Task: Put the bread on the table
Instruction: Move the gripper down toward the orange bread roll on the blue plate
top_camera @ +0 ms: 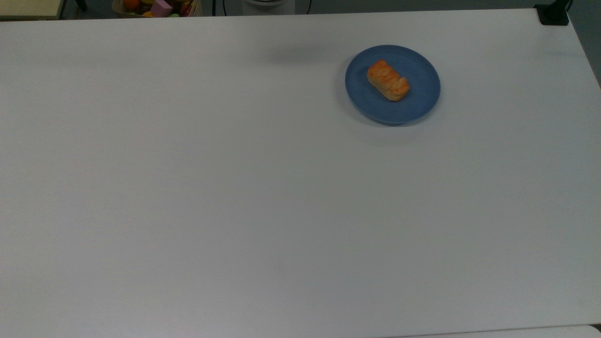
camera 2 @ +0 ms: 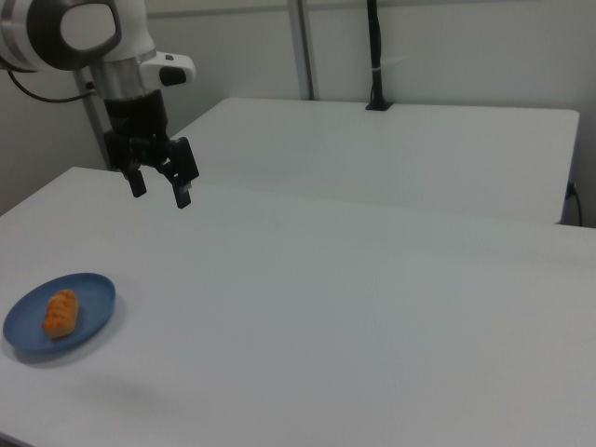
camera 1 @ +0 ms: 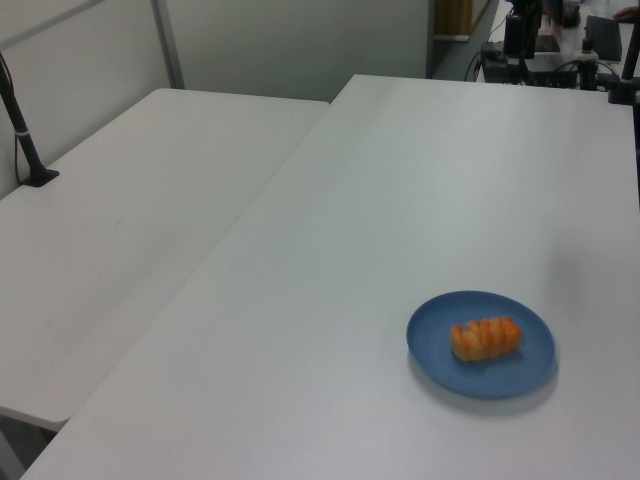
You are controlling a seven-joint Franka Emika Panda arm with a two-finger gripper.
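The bread (top_camera: 388, 80) is a small golden-orange braided bun lying on a round blue plate (top_camera: 418, 101) on the white table (top_camera: 235, 188). The left view shows the bread (camera 1: 485, 338) on the plate (camera 1: 440, 345) near the table's (camera 1: 350, 300) front right. In the right view the bread (camera 2: 60, 312) rests on the plate (camera 2: 93, 298) at the lower left. My gripper (camera 2: 160, 191) hangs open and empty high above the table (camera 2: 372, 307), up and to the right of the plate in the right view.
A second white table (camera 1: 120, 220) adjoins along one side. Black clamp poles (camera 2: 375, 56) stand at the tables' far edges. A box of colourful toys (top_camera: 157, 7) sits beyond the top view's upper edge. A black clamp (top_camera: 553, 14) grips the table corner.
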